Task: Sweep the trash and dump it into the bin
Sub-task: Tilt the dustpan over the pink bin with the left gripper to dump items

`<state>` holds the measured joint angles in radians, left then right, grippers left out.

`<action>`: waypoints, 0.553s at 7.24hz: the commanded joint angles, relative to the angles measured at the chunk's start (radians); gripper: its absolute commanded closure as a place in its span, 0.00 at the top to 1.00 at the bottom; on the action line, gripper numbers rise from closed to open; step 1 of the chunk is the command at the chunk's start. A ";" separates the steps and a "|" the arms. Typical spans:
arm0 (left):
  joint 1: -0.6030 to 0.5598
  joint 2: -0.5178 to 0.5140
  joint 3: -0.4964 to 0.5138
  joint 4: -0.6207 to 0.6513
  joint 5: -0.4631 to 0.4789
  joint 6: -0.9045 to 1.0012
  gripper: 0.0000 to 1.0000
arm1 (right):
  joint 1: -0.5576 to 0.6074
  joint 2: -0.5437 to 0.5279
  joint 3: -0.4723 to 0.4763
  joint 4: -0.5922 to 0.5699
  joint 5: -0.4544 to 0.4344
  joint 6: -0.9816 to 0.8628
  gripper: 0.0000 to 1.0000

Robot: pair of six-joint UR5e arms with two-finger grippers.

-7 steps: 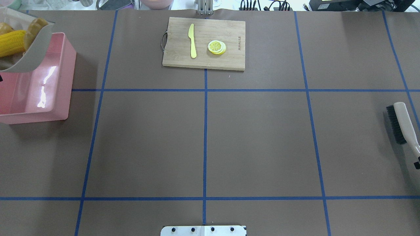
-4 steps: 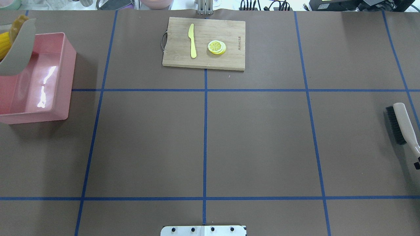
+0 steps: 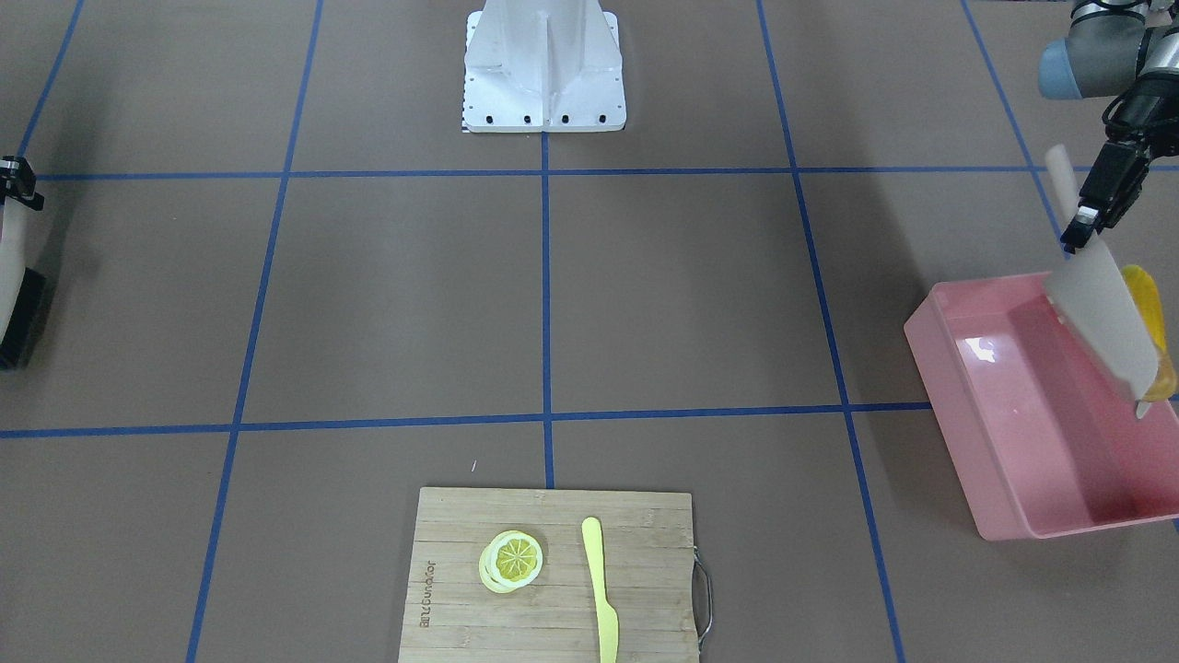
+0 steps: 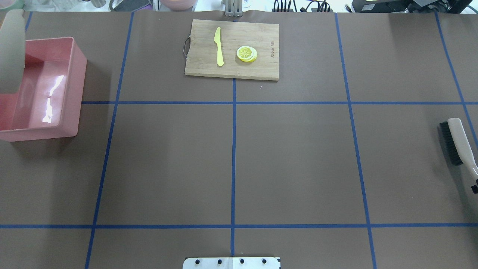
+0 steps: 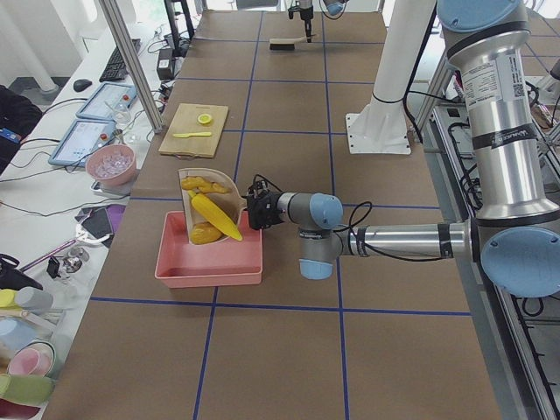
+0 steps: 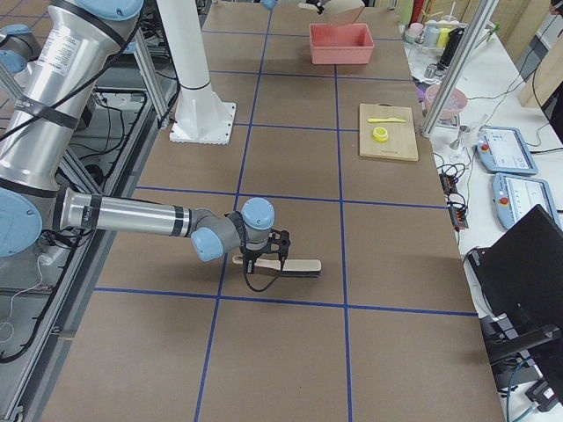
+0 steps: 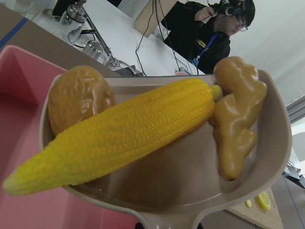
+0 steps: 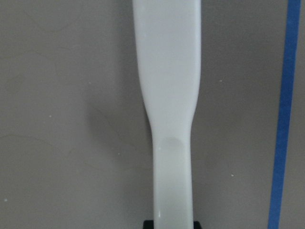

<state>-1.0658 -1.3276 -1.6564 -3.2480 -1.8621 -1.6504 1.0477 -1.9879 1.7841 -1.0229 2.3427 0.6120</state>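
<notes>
While the left gripper (image 3: 1078,235) pinches the dustpan (image 3: 1101,318), trash (image 7: 119,136) lying in it, tilted over the bin (image 3: 953,405), the right gripper (image 4: 474,186) clamps the brush (image 4: 458,140) far from that bin

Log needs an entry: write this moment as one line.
phase: dumping | left gripper: shut on dustpan, tilted over bin | corn, ginger, potato: in dustpan | right gripper: shut on brush
</notes>
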 commanded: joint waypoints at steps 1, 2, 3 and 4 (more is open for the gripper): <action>0.004 -0.002 -0.011 -0.006 -0.044 -0.019 0.00 | 0.000 0.003 -0.002 0.000 0.001 0.002 0.50; 0.006 -0.002 -0.031 -0.009 -0.087 -0.069 0.00 | 0.000 0.003 -0.002 0.000 0.003 0.002 0.61; 0.006 -0.002 -0.057 -0.013 -0.129 -0.156 0.00 | 0.000 0.007 -0.003 0.000 0.010 0.003 0.89; 0.006 -0.002 -0.068 -0.035 -0.153 -0.198 0.00 | 0.005 0.011 0.000 0.000 0.015 0.000 0.99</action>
<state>-1.0605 -1.3299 -1.7044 -3.2645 -1.9763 -1.7811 1.0488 -1.9813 1.7822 -1.0232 2.3514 0.6138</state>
